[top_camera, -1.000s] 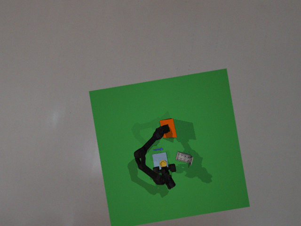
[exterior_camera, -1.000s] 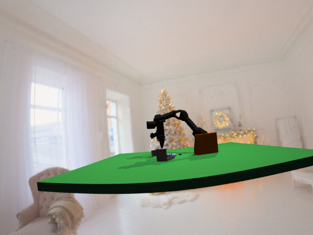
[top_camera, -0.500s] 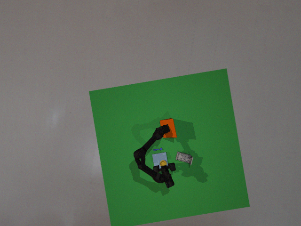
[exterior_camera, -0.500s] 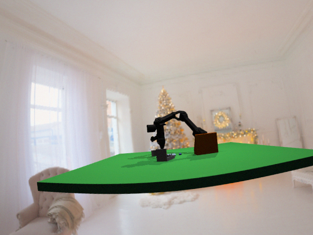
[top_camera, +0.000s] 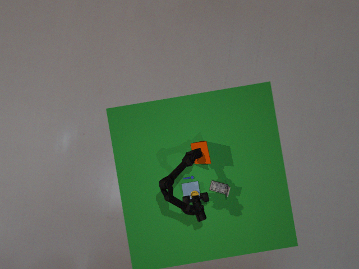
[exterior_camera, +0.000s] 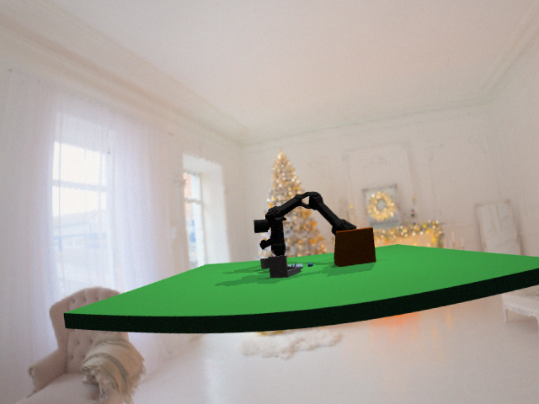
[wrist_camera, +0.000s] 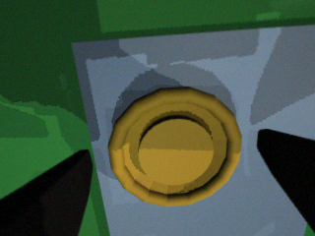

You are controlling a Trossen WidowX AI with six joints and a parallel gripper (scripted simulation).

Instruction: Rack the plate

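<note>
The yellow round plate point(top_camera: 194, 193) point(wrist_camera: 176, 167) lies flat, its hollow facing up, on a pale blue square mat point(top_camera: 189, 186) point(wrist_camera: 268, 202). My gripper point(top_camera: 195, 198) point(exterior_camera: 279, 254) point(wrist_camera: 175, 147) is open and points down over the plate. In the wrist view its two dark fingers stand on either side of the plate, apart from its rim, with nothing held. The grey dish rack point(top_camera: 219, 187) point(exterior_camera: 278, 267) stands to the right of the mat in the top view, with a taller wall at one end. In the exterior view the rack hides the plate.
An orange block point(top_camera: 205, 152) point(exterior_camera: 354, 247) stands at the arm's base. A thin blue item with a round end point(top_camera: 192, 177) point(exterior_camera: 310, 264) lies beside the mat, on the base side. A grey object point(exterior_camera: 264, 263) shows partly behind the rack in the exterior view.
</note>
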